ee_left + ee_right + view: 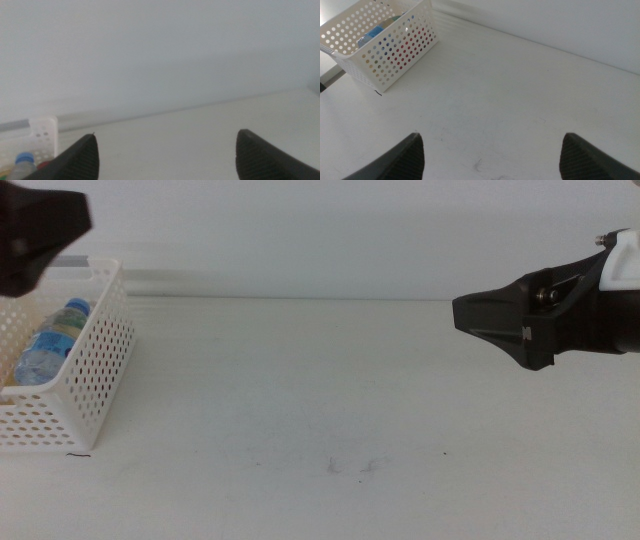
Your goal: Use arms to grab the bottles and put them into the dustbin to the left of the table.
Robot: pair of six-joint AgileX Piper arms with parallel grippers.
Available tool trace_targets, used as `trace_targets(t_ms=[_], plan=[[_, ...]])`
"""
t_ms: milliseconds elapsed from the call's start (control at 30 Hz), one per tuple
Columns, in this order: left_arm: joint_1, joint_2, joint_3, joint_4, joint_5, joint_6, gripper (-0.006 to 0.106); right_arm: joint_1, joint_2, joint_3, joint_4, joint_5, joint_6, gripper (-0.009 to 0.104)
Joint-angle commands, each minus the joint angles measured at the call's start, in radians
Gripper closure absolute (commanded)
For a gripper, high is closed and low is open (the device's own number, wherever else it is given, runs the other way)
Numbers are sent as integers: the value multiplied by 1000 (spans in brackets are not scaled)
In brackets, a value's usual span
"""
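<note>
The dustbin (95, 370), a white perforated basket, stands on the left part of the table (330, 390). Inside it lies the clear water bottle (50, 345) with its blue cap towards the far end. In the left wrist view the bottle's blue cap (24, 159) and a bit of red (45, 164) show over the dustbin's rim (42, 122). Red and blue also show through the holes of the dustbin (395, 55) in the right wrist view. My left gripper (40, 230) hangs above the dustbin, open and empty (167, 134). My right gripper (475, 315) hovers over the table's right side, open and empty (492, 135).
A pale wall runs along the table's far edge (350, 298). Faint dark scuff marks (350, 467) lie on the tabletop near the front middle.
</note>
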Motion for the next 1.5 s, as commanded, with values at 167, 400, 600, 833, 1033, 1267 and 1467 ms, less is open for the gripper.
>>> trace_targets(t_ms=[167, 400, 600, 833, 1033, 1267, 1467], plan=[[-6, -129, 16, -31, -22, -6, 7, 2, -10, 1, -8, -5, -2, 19], [-6, -166, 16, -31, -23, -6, 7, 2, -10, 1, -8, -5, -2, 19], [-6, -166, 62, 17, -33, -2, 7, 2, -40, 35, -22, -51, -2, 19], [-6, -323, 380, 225, -289, -2, 7, -209, -295, 337, -51, -207, -2, 19], [-4, -498, 680, 172, -323, -2, 7, -403, -702, 754, -195, -328, -2, 19], [69, -742, 919, 172, -390, -2, 7, -501, -1034, 1018, -195, -253, -2, 19], [142, -768, 983, 69, -385, -2, 7, -506, -1034, 1041, -282, -285, -2, 19]])
